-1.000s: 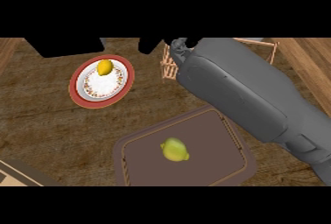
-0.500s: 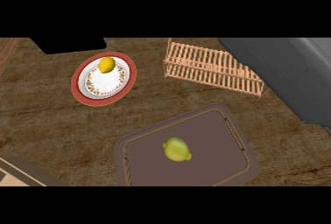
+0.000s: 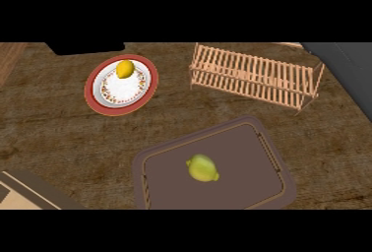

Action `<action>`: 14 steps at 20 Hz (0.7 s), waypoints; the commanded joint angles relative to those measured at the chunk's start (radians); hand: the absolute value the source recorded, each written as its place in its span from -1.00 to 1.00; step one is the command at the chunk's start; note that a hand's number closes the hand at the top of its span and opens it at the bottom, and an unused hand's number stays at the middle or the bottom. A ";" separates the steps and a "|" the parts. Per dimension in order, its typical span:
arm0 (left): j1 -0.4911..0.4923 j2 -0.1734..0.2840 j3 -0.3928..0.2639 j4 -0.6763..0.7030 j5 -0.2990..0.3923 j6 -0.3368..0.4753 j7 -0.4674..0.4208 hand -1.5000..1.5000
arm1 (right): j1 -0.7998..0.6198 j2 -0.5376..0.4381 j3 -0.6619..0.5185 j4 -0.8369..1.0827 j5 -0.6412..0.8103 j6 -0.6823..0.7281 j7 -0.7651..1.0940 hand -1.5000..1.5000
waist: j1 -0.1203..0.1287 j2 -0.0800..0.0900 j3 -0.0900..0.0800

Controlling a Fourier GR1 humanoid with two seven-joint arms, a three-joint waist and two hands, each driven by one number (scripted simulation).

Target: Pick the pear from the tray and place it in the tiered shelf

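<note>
A yellow-green pear lies near the middle of a dark brown tray at the lower centre of the head view. The tiered shelf, a light wooden slatted rack, stands on the counter behind the tray at the upper right and holds nothing that I can see. Only a piece of grey forearm shows, in the top right corner beside the shelf. Neither hand is visible, and nothing touches the pear.
A red-rimmed white plate with a yellow fruit on it sits at the upper left. A dark block lies along the back edge. A pale wooden edge crosses the lower left corner.
The grey forearm that covered the shelf has swung away to the top right corner, so the whole shelf now shows. The pear has stayed on the tray.
</note>
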 commanded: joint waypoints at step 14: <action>-0.286 0.003 -0.046 -0.047 0.000 -0.078 -0.154 0.00 | 0.078 -0.100 -0.011 0.071 -0.007 0.066 -0.115 1.00 | 0.024 0.020 -0.013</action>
